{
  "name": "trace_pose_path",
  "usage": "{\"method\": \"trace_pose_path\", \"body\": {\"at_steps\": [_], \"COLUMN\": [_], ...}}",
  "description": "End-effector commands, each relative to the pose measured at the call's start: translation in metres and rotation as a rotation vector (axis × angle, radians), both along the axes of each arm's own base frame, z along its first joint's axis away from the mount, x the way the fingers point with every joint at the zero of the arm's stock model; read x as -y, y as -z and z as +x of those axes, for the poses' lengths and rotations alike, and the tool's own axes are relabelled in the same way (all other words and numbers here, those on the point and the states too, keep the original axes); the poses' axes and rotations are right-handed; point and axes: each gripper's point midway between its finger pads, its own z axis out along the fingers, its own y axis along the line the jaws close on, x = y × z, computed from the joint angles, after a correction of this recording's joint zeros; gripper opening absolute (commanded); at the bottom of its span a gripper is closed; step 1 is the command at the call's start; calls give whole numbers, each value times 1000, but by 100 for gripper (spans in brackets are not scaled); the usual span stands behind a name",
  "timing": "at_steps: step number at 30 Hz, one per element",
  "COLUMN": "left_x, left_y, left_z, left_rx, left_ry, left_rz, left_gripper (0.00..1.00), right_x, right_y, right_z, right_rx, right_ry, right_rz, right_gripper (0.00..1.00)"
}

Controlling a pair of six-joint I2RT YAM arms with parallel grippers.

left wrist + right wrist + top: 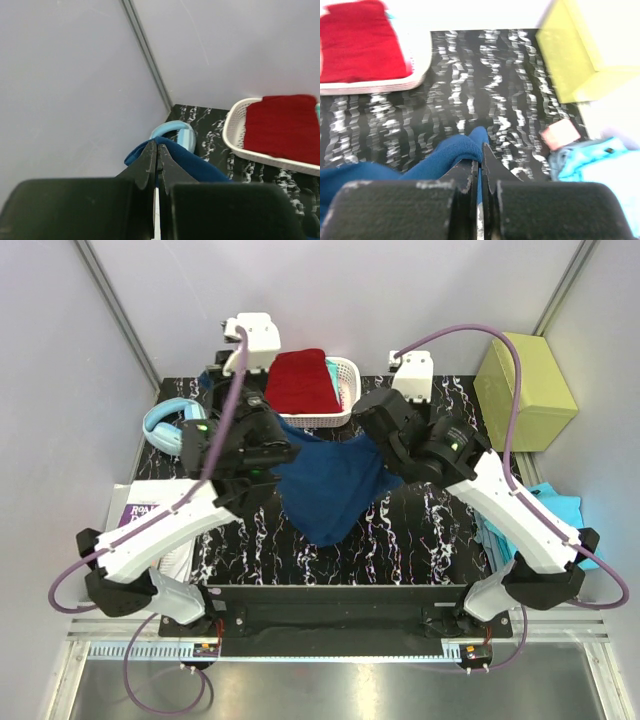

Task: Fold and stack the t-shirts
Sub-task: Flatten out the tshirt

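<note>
A navy blue t-shirt hangs above the middle of the table, stretched between both grippers, with its lower part sagging to a point. My left gripper is shut on its left upper edge, and the blue cloth bunches around the closed tips. My right gripper is shut on the right upper edge, with blue fabric pinched at its tips. A folded dark red t-shirt lies in a white basket at the back. A turquoise t-shirt lies crumpled at the table's right edge.
Light blue headphones lie at the back left. A purple-and-white booklet sits at the left edge under the left arm. A yellow-green box stands at the back right. A small pink item lies beside the turquoise cloth.
</note>
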Motion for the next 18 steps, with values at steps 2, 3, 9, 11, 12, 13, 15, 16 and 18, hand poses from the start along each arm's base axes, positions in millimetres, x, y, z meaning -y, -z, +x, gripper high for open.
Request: {"method": "trace_pose_path", "body": {"at_steps": [2,3,9,11,12,13,15,16,18], "left_x": [-3,3,49,49,48,51,54,54,55], "left_y": [67,72,65,67,69,75,75,77,78], "left_z": [-1,-2,-9,-5,-2,-1,-3,-4,-3], "left_rx": [-161,-181,-183,-175,-180,-193,-211,-214,-278], "left_ry": [-72,-47,66,52,38,35,46,41,7], "left_rz": [-108,-75,-62,-76,-66,-37,3,9,187], "left_gripper": [0,0,0,0,0,0,0,0,0], "right_x": [29,27,20,18,17,14,13,12,11], "right_y": [-12,-10,5,5,4,3,1,1,3], "right_z": [4,5,6,9,10,12,13,15,19], "right_rx": [29,24,0,0,-1,4,6,7,2], "right_ry": [36,30,2,-1,-10,-15,-19,-23,-24], "right_rz": [24,29,45,42,38,42,41,35,21], "right_gripper": [0,0,0,0,0,0,0,0,0]}}
